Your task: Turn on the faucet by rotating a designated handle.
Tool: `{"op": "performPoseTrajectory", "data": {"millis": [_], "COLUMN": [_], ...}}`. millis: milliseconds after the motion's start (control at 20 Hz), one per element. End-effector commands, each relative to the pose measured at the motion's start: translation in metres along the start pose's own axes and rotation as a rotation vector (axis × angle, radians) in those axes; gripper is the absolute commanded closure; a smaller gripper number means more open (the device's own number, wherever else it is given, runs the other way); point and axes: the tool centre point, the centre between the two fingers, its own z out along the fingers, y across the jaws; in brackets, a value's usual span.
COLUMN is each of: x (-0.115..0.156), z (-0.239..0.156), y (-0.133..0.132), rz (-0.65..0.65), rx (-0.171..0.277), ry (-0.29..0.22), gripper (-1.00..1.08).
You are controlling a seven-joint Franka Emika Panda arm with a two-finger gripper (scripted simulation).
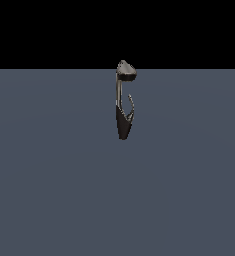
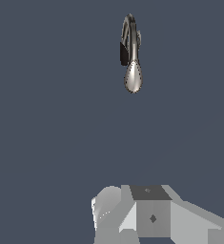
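The faucet (image 2: 131, 55) stood well apart from the gripper (image 2: 149, 217), its handle (image 1: 132, 106) curving upright beside the neck; jaw opening could not be told.

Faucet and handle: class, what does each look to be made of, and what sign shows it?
Faucet: apparently polished metal, with bright highlights on the grey head and neck; the base looks darker, almost black. Handle: likely the same grey metal, too thin to confirm.
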Motion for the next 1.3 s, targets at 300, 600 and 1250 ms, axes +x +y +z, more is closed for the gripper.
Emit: {"op": "performPoseTrajectory", "data": {"millis": [300, 600, 1250], "x": [0.007, 0.010, 0.040], "z": [-0.001, -0.002, 0.002], "y": [-0.004, -0.005, -0.009], "rz": [-0.031, -0.048, 0.047], "rx": [-0.013, -0.021, 0.042], "ry": [0.006, 0.009, -0.023], "gripper": [1.08, 1.08, 1.08]}}
